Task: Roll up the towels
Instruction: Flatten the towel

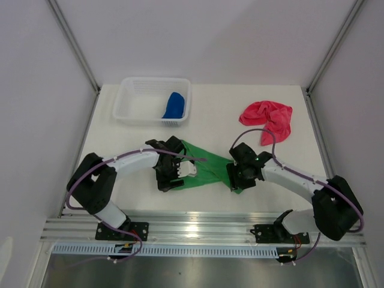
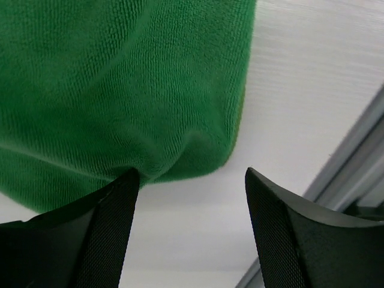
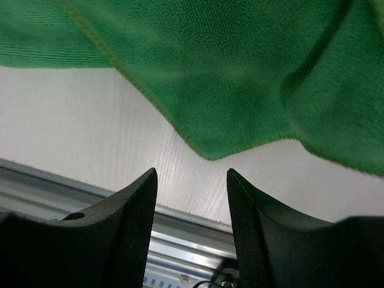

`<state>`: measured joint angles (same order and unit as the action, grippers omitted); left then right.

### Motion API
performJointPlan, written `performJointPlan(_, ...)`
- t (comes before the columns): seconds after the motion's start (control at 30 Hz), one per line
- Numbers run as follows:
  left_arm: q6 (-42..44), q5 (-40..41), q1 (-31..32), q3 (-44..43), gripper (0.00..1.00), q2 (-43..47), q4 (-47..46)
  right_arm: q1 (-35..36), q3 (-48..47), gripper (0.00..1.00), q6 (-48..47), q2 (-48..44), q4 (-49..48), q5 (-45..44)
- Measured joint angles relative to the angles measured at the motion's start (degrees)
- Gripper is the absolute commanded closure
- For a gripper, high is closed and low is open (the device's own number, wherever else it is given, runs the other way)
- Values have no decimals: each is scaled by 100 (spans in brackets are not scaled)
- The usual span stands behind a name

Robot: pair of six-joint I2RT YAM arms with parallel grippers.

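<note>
A bright green towel [image 1: 209,167] lies spread on the table between my two arms. My left gripper [image 1: 170,182] stands at its left end, open; in the left wrist view the green towel [image 2: 120,90] fills the upper left. Its rounded edge touches the tip of the left finger [image 2: 117,222], and only bare table shows in the gap of the gripper [image 2: 192,180]. My right gripper [image 1: 237,182] is at the towel's right end, open, and a corner of the towel [image 3: 210,120] hangs just beyond its tips [image 3: 192,177]. A pink-red towel [image 1: 268,118] lies crumpled at the back right. A blue towel [image 1: 174,105] sits rolled in the basket.
The white mesh basket [image 1: 133,108] stands at the back left of the table. A metal rail [image 1: 204,231] runs along the near edge, just in front of both grippers. White walls close in the left and right sides.
</note>
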<state>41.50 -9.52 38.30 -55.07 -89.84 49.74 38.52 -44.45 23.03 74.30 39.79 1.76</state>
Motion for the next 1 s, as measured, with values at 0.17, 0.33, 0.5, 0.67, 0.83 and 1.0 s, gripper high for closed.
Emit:
performJointPlan(0.17,7,114,35,254,28,-188,-518,55,-11,45,-216,774,-240,-17)
performJointPlan(0.33,-46,216,57,326,54,-181,-761,59,-269,48,-271,1285,-225,-59)
performJointPlan(0.5,-83,284,57,339,99,-181,-1023,50,-520,92,-264,1591,35,-358)
performJointPlan(0.67,-120,313,48,365,99,-142,-1056,42,-568,100,-249,1572,149,-459)
performJointPlan(0.83,-160,313,-216,363,99,-66,-986,81,-1191,100,-612,1187,839,487)
performJointPlan(1.0,-129,319,-807,157,99,164,-684,-234,-2822,100,-988,339,1453,2070)
